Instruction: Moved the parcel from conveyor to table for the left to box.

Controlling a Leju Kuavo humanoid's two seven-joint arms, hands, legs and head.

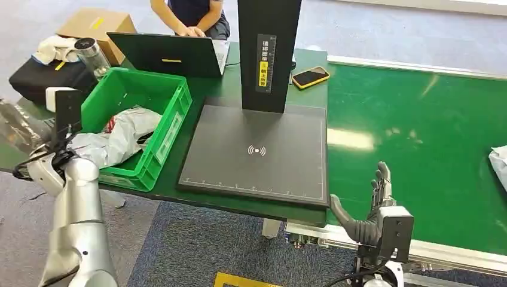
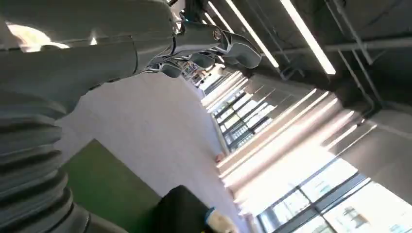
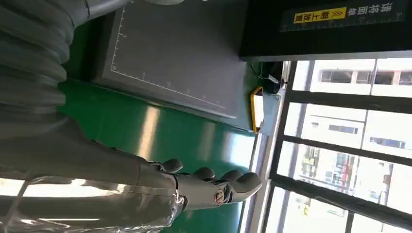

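A: Parcel [image 1: 499, 165]?
B: Lying on the green conveyor [image 1: 418, 137], cut off by the edge at 3 o'clock in the head view. Well apart from both hands.

A: Right hand [image 1: 373, 206]?
B: Hovering over the conveyor's near edge at 5 o'clock, fingers straight and spread, thumb out to the side, holding nothing. Same in the right wrist view: fingers [image 3: 214, 182] extended above the green belt, nothing between them.

A: Left hand [image 2: 204, 46]?
B: Raised at 9 o'clock beside the green crate [image 1: 140, 122]. In the left wrist view, fingers nearly straight against the ceiling lights, empty. Can't tell from the head view, hidden behind the wrist camera.

A: On the tabletop [image 1: 206, 95]?
B: Dark scanning pad [image 1: 257, 149] at centre with a black upright post [image 1: 268, 54] at 12 o'clock. Crate to its 9 o'clock, holding grey-white bagged parcels [image 1: 122, 134]. Yellow-cased phone [image 1: 310, 76] at 1 o'clock of the pad.

A: Beyond that?
B: Open laptop [image 1: 167, 54] at 11 o'clock, a person's hands [image 1: 191, 30] at it. Cardboard box [image 1: 95, 27] farther out at 10 o'clock.
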